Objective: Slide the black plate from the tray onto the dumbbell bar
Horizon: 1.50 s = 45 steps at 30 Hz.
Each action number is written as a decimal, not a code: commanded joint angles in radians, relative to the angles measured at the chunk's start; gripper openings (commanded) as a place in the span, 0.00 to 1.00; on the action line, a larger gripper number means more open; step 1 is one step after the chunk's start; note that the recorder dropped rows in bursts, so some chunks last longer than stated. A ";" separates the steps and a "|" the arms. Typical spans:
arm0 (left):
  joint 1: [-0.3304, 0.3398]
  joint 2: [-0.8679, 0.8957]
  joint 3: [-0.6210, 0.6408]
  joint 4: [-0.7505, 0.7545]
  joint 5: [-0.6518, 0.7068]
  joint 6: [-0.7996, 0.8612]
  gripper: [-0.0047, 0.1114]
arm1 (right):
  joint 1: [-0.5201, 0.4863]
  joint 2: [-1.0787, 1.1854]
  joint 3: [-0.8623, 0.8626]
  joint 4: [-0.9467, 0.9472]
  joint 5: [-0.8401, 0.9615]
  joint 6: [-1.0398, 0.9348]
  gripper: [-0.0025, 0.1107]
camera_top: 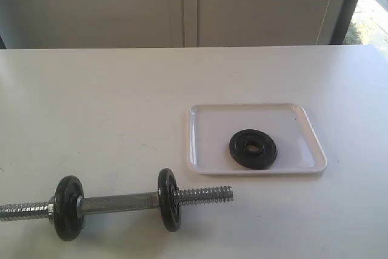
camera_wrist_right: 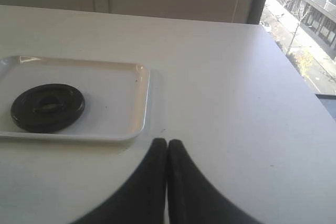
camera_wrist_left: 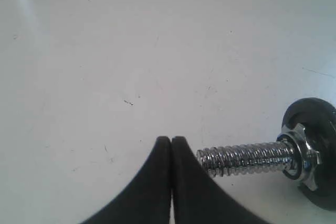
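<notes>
The black plate (camera_top: pixel 253 148) lies flat in the white tray (camera_top: pixel 209 137) at the centre right of the table; the right wrist view shows the plate (camera_wrist_right: pixel 47 107) in the tray (camera_wrist_right: pixel 134 108) too. The dumbbell bar (camera_top: pixel 118 202) rests at the front left with two black discs on it and a bare threaded end toward the tray. No gripper appears in the exterior view. My left gripper (camera_wrist_left: pixel 171 140) is shut and empty, just beside the bar's other threaded end (camera_wrist_left: pixel 241 158) and its silver star nut (camera_wrist_left: pixel 302 156). My right gripper (camera_wrist_right: pixel 167 142) is shut and empty, short of the tray's corner.
The white table (camera_top: pixel 91 101) runs back to a wall with pale panels. In the right wrist view the table's edge (camera_wrist_right: pixel 299 77) gives onto a window with a street far below.
</notes>
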 commanded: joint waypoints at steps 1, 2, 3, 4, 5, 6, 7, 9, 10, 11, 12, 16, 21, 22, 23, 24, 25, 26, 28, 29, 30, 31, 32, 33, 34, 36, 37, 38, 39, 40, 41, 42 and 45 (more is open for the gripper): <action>-0.006 -0.004 0.004 -0.010 -0.002 0.004 0.04 | 0.001 -0.005 0.005 0.003 -0.009 -0.005 0.02; -0.006 -0.004 0.004 -0.010 -0.002 0.004 0.04 | 0.001 -0.005 0.005 0.003 -0.009 -0.005 0.02; -0.006 -0.004 0.004 -0.010 -0.002 0.004 0.04 | 0.001 -0.005 0.005 0.003 -0.009 -0.005 0.02; -0.006 -0.004 0.004 -0.010 -0.002 0.004 0.04 | 0.001 -0.005 0.005 0.003 -0.009 -0.005 0.02; -0.006 -0.004 0.004 -0.010 -0.002 0.004 0.04 | 0.001 -0.005 0.005 0.003 -0.009 -0.005 0.02; -0.006 -0.004 0.004 -0.010 -0.002 0.004 0.04 | 0.001 -0.005 0.005 0.003 -0.009 -0.005 0.02; -0.006 -0.004 0.004 -0.010 -0.002 0.004 0.04 | 0.001 -0.005 0.005 0.003 -0.009 -0.005 0.02; -0.006 -0.004 0.004 -0.010 -0.002 0.004 0.04 | 0.001 -0.005 0.005 0.003 -0.009 -0.005 0.02; -0.006 -0.004 0.004 -0.010 -0.002 0.004 0.04 | 0.001 -0.005 0.005 0.003 -0.009 -0.005 0.02; -0.006 -0.004 0.004 -0.010 -0.002 0.004 0.04 | 0.001 -0.005 0.005 0.003 -0.009 -0.005 0.02; -0.006 -0.004 0.004 -0.010 -0.004 0.004 0.04 | 0.001 -0.005 0.005 0.003 -0.009 -0.003 0.02; -0.006 -0.004 0.004 -0.010 -0.007 0.004 0.04 | 0.001 -0.005 0.005 0.003 -0.009 0.026 0.02; -0.006 -0.004 0.004 -0.010 -0.136 0.004 0.04 | 0.001 -0.005 0.005 0.003 -0.009 0.026 0.02; -0.006 -0.004 0.004 -0.010 -0.193 0.004 0.04 | 0.001 -0.005 0.005 0.003 -0.009 0.026 0.02; -0.006 -0.004 0.004 -0.010 -0.234 0.004 0.04 | 0.001 -0.005 0.005 0.003 -0.009 0.026 0.02; -0.006 -0.004 0.004 -0.010 -0.356 0.004 0.04 | 0.001 -0.005 0.005 0.003 -0.009 0.026 0.02; -0.006 -0.004 0.004 -0.010 -0.407 0.004 0.04 | 0.001 -0.005 0.005 0.003 -0.009 0.026 0.02; -0.006 -0.004 0.004 -0.010 -0.523 0.004 0.04 | 0.001 -0.005 0.005 0.003 -0.009 0.026 0.02; -0.006 -0.004 0.004 -0.010 -0.636 0.004 0.04 | 0.001 -0.005 0.005 0.003 -0.009 0.026 0.02; -0.006 -0.004 0.004 -0.010 -0.683 0.004 0.04 | 0.001 -0.005 0.005 0.003 -0.009 0.026 0.02; -0.006 -0.004 0.004 -0.010 -0.734 0.004 0.04 | 0.001 -0.005 0.005 0.003 -0.009 0.026 0.02; -0.006 -0.004 0.004 -0.010 -0.772 0.004 0.04 | 0.001 -0.005 0.005 0.003 -0.009 0.026 0.02; -0.006 -0.004 0.004 -0.010 -0.815 0.004 0.04 | 0.001 -0.005 0.005 0.003 -0.009 0.026 0.02; -0.006 -0.004 0.004 -0.010 -0.850 0.005 0.04 | 0.001 -0.005 0.005 0.003 -0.009 0.026 0.02; -0.006 -0.004 0.004 -0.010 -0.874 0.007 0.04 | 0.001 -0.005 0.005 0.003 -0.009 0.026 0.02; -0.006 -0.004 -0.016 -0.010 -0.912 -0.099 0.04 | 0.001 -0.005 0.005 0.003 -0.009 0.026 0.02; -0.006 -0.004 -0.056 -0.015 -0.902 -0.139 0.04 | 0.001 -0.005 0.005 0.003 -0.009 0.026 0.02; -0.006 -0.004 -0.080 -0.017 -0.902 -0.145 0.04 | 0.001 -0.005 0.005 0.003 -0.009 0.026 0.02; -0.006 0.038 -0.150 -0.017 -0.893 -0.145 0.04 | 0.001 -0.005 0.005 0.003 -0.009 0.026 0.02; -0.006 0.061 -0.181 -0.017 -0.878 -0.141 0.04 | 0.001 -0.005 0.005 0.003 -0.009 0.026 0.02; -0.006 0.130 -0.265 -0.017 -0.806 -0.114 0.04 | 0.001 -0.005 0.005 0.003 -0.009 0.026 0.02; -0.006 0.160 -0.309 -0.017 -0.756 -0.087 0.04 | 0.001 -0.005 0.005 0.003 -0.009 0.026 0.02; -0.006 0.376 -0.537 -0.017 -0.350 0.075 0.04 | 0.001 -0.005 0.005 0.003 -0.009 0.026 0.02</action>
